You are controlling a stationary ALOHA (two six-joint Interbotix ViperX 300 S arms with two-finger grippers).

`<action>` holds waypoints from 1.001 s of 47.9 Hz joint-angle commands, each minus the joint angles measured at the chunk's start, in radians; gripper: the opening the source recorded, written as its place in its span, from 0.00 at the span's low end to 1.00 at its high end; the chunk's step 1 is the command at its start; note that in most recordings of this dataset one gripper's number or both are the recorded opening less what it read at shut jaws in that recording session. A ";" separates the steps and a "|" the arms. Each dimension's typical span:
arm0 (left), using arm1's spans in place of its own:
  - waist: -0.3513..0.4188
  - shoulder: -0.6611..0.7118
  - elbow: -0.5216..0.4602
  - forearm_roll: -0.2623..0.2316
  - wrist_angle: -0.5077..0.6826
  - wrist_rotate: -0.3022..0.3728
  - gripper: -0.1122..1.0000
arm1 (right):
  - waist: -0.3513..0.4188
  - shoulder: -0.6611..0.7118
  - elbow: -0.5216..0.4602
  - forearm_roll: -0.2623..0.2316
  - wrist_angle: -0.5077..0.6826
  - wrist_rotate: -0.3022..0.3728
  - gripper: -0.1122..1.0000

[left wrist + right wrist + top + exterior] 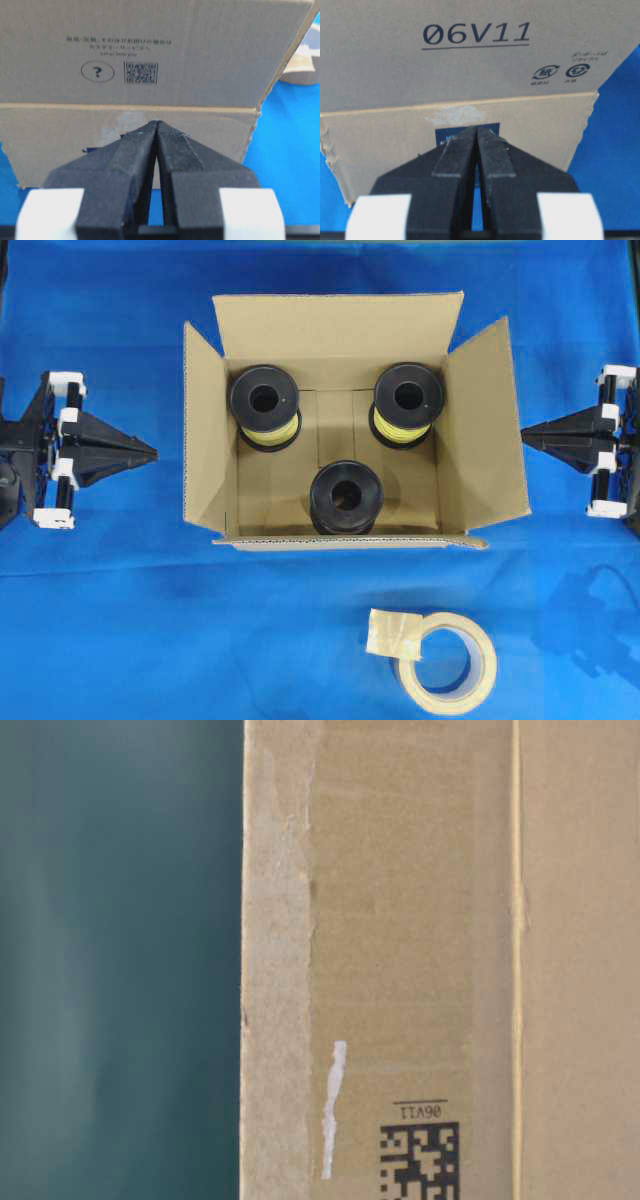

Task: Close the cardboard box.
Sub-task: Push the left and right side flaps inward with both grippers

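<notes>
Clearly nothing is folded yet: the cardboard box (340, 420) sits mid-tabletop (120, 640), all four flaps up, three spools (346, 498) inside. Better to fold the short side flaps first, pushing each inward from outside. Both grippers, left (152, 452) and right (527, 436), are moving slowly, level, well apart from the box, fingers clenched on nothing. The near flap seems creased.

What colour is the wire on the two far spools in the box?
Yellow, on black spools; the overhead view shows it best.
</notes>
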 commanded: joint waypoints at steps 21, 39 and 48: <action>0.002 0.281 -0.215 -0.003 -0.097 0.002 0.10 | 0.017 0.192 -0.235 -0.041 0.051 0.002 0.10; 0.043 0.374 -0.330 -0.006 -0.089 0.000 0.10 | 0.032 0.426 -0.408 -0.061 0.025 -0.006 0.10; 0.052 0.388 -0.353 -0.008 -0.060 -0.003 0.10 | 0.032 0.449 -0.431 -0.061 0.028 -0.006 0.10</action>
